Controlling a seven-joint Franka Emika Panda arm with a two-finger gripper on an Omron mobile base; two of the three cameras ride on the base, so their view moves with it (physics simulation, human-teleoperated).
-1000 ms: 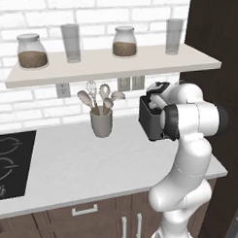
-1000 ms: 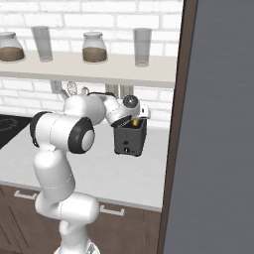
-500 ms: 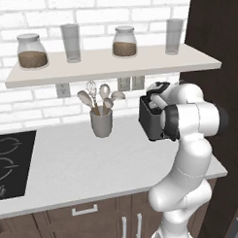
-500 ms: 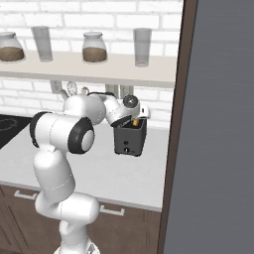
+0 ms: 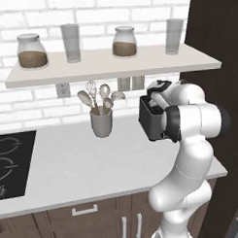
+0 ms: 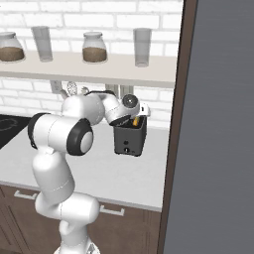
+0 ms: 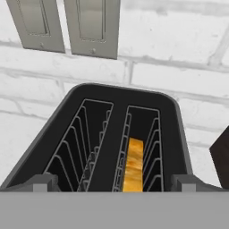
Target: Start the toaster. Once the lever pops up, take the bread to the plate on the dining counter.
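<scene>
bread (image 7: pixel 133 164) in toaster (image 7: pixel 116 134) slot — below open gripper (image 7: pixel 114 182)

Toaster (image 7: pixel 116 134): black shell, light grey wire racks in both slots; small pale buttons low on the front face.
Bread (image 7: pixel 133 164): golden orange-brown, mottled.
Wall (image 7: pixel 179 67): white brick, pale grey joints.
Outlet plates (image 7: pixel 91 27): dull grey metal.
Counter (image 5: pixel 69 166): light grey-white top over dark brown cabinets.
Cooktop (image 5: pixel 10 163): black, thin pale ring marks.
Utensil cup (image 5: pixel 101 124): grey.
Shelf (image 5: pixel 114 65): beige.
Jars (image 5: pixel 31 50): clear, brown filling.
</scene>
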